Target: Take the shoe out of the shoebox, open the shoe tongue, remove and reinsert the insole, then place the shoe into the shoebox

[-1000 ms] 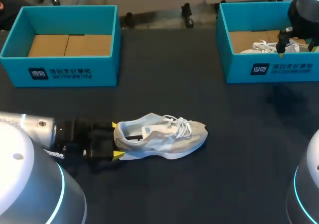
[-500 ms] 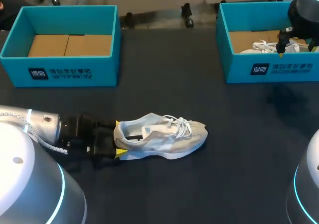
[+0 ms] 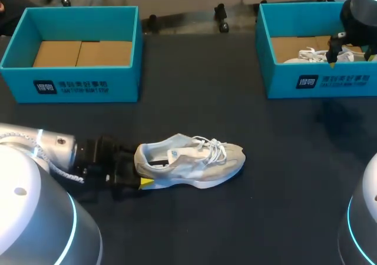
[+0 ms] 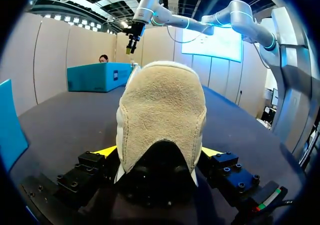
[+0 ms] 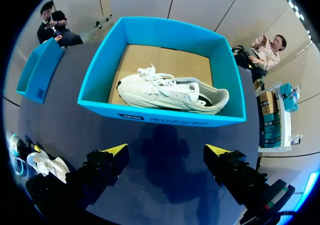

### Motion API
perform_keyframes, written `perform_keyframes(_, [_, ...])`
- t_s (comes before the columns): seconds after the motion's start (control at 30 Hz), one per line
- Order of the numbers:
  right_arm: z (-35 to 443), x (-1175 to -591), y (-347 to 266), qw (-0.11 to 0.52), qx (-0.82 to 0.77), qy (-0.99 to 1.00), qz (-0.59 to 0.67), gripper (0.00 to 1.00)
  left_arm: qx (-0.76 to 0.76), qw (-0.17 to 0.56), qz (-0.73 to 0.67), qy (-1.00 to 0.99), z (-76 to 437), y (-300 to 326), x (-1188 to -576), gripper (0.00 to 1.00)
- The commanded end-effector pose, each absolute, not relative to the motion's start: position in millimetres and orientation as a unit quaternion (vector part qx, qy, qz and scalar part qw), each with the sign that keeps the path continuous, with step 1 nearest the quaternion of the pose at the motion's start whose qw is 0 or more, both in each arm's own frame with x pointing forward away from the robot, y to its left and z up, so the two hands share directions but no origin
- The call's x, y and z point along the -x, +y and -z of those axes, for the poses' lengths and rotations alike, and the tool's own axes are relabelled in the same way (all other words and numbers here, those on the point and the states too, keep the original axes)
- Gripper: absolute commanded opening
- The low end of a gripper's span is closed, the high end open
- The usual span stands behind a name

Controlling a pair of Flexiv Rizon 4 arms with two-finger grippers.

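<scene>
I'm sliding my left hand [image 4: 160, 152] forward, its wide-open fingers [image 4: 106, 151] now straddling the shoe [image 3: 191, 162] heel (nothing gripped yet), readying a hold.

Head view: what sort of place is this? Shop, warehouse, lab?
Probably a robot lab bench, not a shop: a dark table, an empty teal shoebox, a sneaker lying out at the left gripper, and a second sneaker in the other shoebox below the right gripper.
</scene>
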State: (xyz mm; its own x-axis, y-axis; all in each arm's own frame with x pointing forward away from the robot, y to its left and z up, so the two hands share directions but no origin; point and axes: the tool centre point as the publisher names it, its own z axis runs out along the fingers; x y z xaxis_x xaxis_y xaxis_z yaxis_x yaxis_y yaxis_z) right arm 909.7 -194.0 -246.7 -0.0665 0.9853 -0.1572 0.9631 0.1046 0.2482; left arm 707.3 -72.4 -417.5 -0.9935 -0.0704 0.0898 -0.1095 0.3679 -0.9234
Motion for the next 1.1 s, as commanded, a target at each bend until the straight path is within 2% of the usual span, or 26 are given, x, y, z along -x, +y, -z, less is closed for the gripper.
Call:
perform_keyframes(0.03, [247.0, -909.1, -194.0, 0.144, -0.668, 0.729, -0.039, 1.00, -0.055, 0.018, -0.558, -0.828, 421.3, -76.0, -708.2, 0.56])
perform_keyframes(0.1, [247.0, -909.1, -194.0, 0.144, -0.668, 0.729, -0.039, 1.00, -0.054, 0.018, -0.557, -0.829, 421.3, -76.2, -710.6, 0.28])
perform_keyframes(0.13, [247.0, -909.1, -194.0, 0.144, -0.668, 0.729, -0.039, 1.00, -0.053, 0.019, -0.557, -0.829, 420.9, -76.4, -711.4, 0.11])
perform_keyframes(0.17, [247.0, -909.1, -194.0, 0.144, -0.668, 0.729, -0.039, 1.00, -0.052, 0.020, -0.557, -0.829, 420.2, -76.6, -711.9, 0.00])
perform_keyframes(1.1, [247.0, -909.1, -194.0, 0.144, -0.668, 0.729, -0.039, 1.00, -0.023, 0.024, -0.539, -0.841, 425.2, -70.7, -737.0, 0.00])
